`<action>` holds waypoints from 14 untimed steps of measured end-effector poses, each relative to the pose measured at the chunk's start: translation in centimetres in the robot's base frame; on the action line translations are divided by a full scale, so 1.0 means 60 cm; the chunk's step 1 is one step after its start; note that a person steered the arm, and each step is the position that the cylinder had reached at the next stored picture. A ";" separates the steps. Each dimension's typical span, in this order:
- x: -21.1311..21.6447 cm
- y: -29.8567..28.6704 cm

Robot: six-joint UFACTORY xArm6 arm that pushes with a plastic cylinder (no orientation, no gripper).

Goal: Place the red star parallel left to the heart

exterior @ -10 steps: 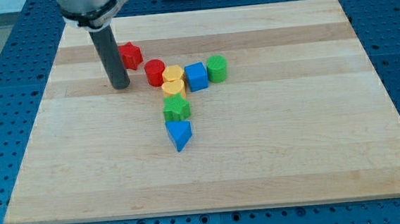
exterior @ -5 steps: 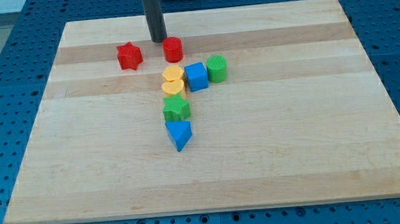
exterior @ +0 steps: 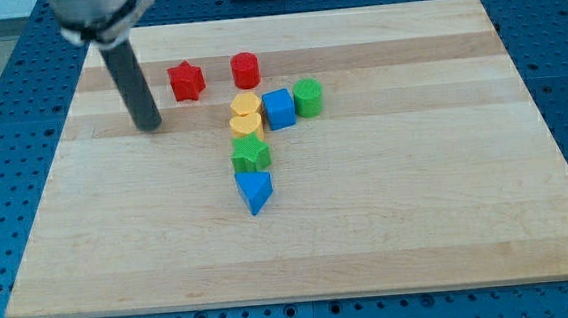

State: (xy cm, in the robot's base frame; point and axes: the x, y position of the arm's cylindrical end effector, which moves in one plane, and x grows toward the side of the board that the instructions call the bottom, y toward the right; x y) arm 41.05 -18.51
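The red star (exterior: 186,82) lies on the wooden board (exterior: 387,192) near the view's top left. My tip (exterior: 148,125) rests on the board to the lower left of the red star, apart from it. A yellow heart-like block (exterior: 247,125) sits just below a second yellow block (exterior: 246,106) in the central cluster, to the lower right of the star. A red cylinder (exterior: 246,70) stands to the star's right.
A blue cube (exterior: 279,109) and a green cylinder (exterior: 308,96) lie right of the yellow blocks. A green star-like block (exterior: 251,154) and a blue triangle (exterior: 254,191) lie below them.
The red cylinder was pushed up and right, away from the yellow blocks. My tip then swung from beside that cylinder to the star's lower left. The star barely moved.
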 end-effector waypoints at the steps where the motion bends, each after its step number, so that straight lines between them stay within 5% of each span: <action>1: 0.000 0.000; 4: -0.260 0.027; 7: -0.189 0.052; 8: -0.005 0.029; 10: -0.034 0.029; 12: -0.225 0.095; 14: -0.156 0.299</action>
State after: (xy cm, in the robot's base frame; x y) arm 31.66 -0.60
